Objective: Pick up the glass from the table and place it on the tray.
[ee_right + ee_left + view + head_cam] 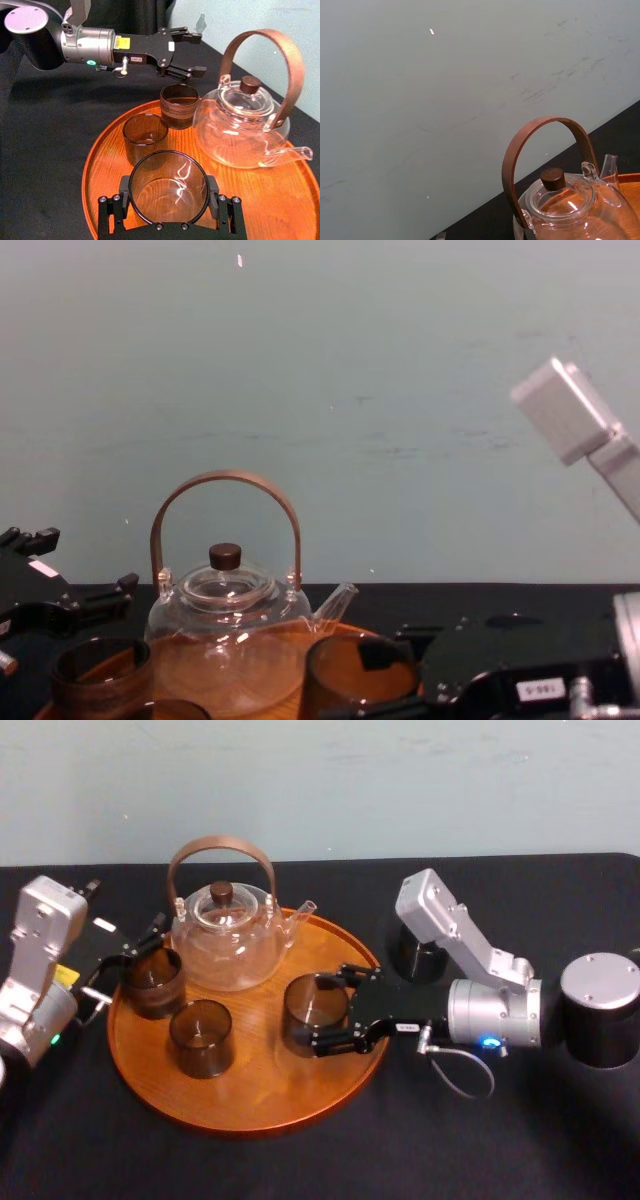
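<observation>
Behind my workspace a plain wall (400, 390) of pale blue-green runs the full width of the room, matte and evenly lit. It carries faint dark scuff marks (555, 85) in loose streaks and a few tiny bright specks (431, 31). Below it, the table (500, 1140) in front of me is covered edge to edge in black cloth, which meets the wall in a straight line.

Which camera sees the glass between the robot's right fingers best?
The right wrist view: the glass is close up above the tray, hugged by the right gripper. The head view shows it smaller, from above; the chest view, just its side. The left wrist view looks at the teapot.
</observation>
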`<state>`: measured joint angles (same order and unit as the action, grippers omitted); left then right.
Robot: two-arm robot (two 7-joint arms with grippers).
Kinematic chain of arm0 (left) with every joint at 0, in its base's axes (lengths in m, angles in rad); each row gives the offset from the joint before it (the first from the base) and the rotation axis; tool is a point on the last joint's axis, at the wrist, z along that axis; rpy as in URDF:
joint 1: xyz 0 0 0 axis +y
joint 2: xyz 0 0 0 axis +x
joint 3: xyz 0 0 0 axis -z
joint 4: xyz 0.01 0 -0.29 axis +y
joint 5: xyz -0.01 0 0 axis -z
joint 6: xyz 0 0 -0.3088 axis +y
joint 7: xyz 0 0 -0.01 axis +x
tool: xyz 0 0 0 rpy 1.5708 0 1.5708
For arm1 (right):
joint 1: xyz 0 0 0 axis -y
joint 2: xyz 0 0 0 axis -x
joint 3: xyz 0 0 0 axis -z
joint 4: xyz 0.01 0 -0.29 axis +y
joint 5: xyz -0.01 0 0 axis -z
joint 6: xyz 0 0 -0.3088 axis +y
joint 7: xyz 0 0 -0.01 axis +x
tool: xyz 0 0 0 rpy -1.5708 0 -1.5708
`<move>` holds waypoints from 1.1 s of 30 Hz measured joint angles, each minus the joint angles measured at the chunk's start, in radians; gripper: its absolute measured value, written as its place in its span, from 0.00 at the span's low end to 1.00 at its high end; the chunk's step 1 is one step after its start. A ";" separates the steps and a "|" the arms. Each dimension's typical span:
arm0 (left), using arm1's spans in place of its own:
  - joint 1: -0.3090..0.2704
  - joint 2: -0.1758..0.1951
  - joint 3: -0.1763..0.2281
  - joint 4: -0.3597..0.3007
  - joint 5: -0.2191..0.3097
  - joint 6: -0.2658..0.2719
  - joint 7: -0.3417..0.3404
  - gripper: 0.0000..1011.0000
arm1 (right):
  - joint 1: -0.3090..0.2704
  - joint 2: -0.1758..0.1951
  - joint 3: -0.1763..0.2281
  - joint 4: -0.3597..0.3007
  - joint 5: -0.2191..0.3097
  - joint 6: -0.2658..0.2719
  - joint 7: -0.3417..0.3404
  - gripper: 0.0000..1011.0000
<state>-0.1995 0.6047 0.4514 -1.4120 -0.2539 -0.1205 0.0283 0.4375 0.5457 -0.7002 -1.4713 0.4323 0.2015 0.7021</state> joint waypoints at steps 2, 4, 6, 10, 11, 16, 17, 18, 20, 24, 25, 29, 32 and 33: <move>0.000 0.000 0.000 0.000 0.000 0.000 0.000 0.99 | -0.002 -0.008 -0.006 0.011 -0.001 -0.008 0.001 0.89; 0.000 0.000 0.000 0.000 0.000 0.000 0.000 0.99 | -0.005 -0.016 -0.009 0.025 -0.001 -0.017 0.001 0.89; 0.000 0.000 0.000 0.000 0.000 0.000 0.000 0.99 | -0.007 -0.021 -0.010 0.035 -0.001 -0.023 0.000 0.89; 0.000 0.000 0.000 0.000 0.000 0.000 0.000 0.99 | -0.014 -0.032 -0.010 0.057 -0.002 -0.039 -0.004 0.89; 0.000 0.000 0.000 0.000 0.000 0.000 0.000 0.99 | -0.016 -0.034 -0.010 0.062 -0.003 -0.042 -0.006 0.89; 0.000 0.000 0.000 0.000 0.000 0.000 0.000 0.99 | -0.023 -0.053 -0.010 0.096 -0.006 -0.058 -0.012 0.89; 0.000 0.000 0.000 0.000 0.000 0.000 0.000 0.99 | -0.023 -0.058 -0.010 0.104 -0.008 -0.060 -0.012 0.89; 0.000 0.000 0.000 0.000 0.000 0.000 0.000 0.99 | -0.023 -0.058 -0.010 0.104 -0.008 -0.060 -0.012 0.89; 0.000 0.000 0.000 0.000 0.000 0.000 0.000 0.99 | -0.024 -0.065 -0.011 0.117 -0.011 -0.062 -0.012 0.89; 0.000 0.000 0.000 0.000 0.000 0.000 0.000 0.99 | -0.024 -0.076 -0.014 0.136 -0.017 -0.063 -0.011 0.89; 0.000 0.000 0.000 0.000 0.000 0.000 0.000 0.99 | -0.024 -0.078 -0.014 0.138 -0.018 -0.063 -0.011 0.89; 0.000 0.000 0.000 0.000 0.000 0.000 0.000 0.99 | -0.025 -0.084 -0.015 0.149 -0.022 -0.063 -0.011 0.89; 0.000 0.000 0.000 0.000 0.000 0.000 0.000 0.99 | -0.025 -0.089 -0.015 0.156 -0.025 -0.062 -0.012 0.89; 0.000 0.000 0.000 0.000 0.000 0.000 0.000 0.99 | -0.025 -0.091 -0.015 0.159 -0.027 -0.062 -0.014 0.89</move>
<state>-0.1995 0.6047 0.4514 -1.4119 -0.2539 -0.1205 0.0283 0.4127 0.4544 -0.7156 -1.3123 0.4057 0.1392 0.6885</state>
